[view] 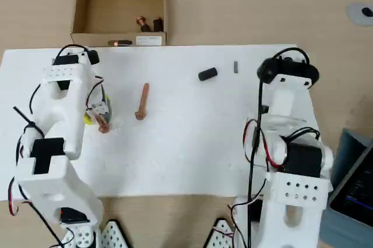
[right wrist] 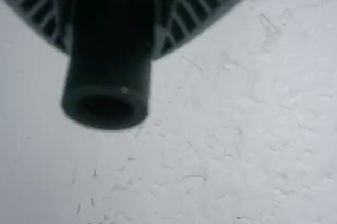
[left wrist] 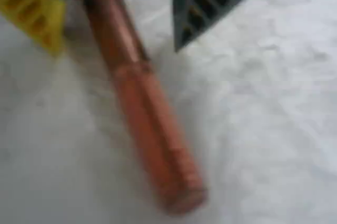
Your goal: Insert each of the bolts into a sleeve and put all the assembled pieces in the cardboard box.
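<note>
Loose bolt [view: 142, 101] central on mat [view: 192, 155], loose sleeve [view: 207, 74] near far edge.

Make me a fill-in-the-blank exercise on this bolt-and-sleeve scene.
1. The right gripper's jaws are shut on a black ____.
2. A loose sleeve and a loose copper ____ lie on the white surface.
3. An assembled piece lies inside the cardboard ____.
Missing words: sleeve; bolt; box.
</note>
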Controlling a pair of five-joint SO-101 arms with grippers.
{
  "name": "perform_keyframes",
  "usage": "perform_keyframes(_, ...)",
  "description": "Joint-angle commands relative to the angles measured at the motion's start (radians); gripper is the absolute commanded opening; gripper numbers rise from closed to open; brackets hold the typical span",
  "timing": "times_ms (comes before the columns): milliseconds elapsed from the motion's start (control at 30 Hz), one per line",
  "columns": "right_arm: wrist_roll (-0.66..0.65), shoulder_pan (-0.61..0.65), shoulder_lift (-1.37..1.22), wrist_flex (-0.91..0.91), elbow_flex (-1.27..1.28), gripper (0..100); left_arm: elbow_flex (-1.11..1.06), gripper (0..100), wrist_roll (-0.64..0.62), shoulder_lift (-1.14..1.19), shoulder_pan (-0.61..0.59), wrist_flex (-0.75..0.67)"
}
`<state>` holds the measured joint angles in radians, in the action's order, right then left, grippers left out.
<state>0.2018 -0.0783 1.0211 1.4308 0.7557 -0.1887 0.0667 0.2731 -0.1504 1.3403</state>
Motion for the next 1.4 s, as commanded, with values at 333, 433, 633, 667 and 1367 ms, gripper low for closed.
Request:
perform_keyframes(333,0.002,-0.002,0.022,-0.017,0.001,0.9,0.097,1,-0.041,0.039,-0.012,0.121)
perform_keyframes(433,0.002,-0.002,0.022,-0.017,0.001,0.9,0.167,1,-0.143,0.035,-0.009,0.196)
perform_keyframes(633,0.003,-0.002,0.022,-0.017,0.001,0.9,0.305,0,-0.301,0.035,-0.006,0.282)
perform_keyframes(667,0.005,-0.002,0.022,-0.017,0.001,0.9,0.324,0,-0.316,0.035,-0.006,0.284)
perform_keyframes(1367,0.006,-0.004,0.027,-0.012,0.001,0.9,0.396,1,-1.412,0.044,-0.023,0.071)
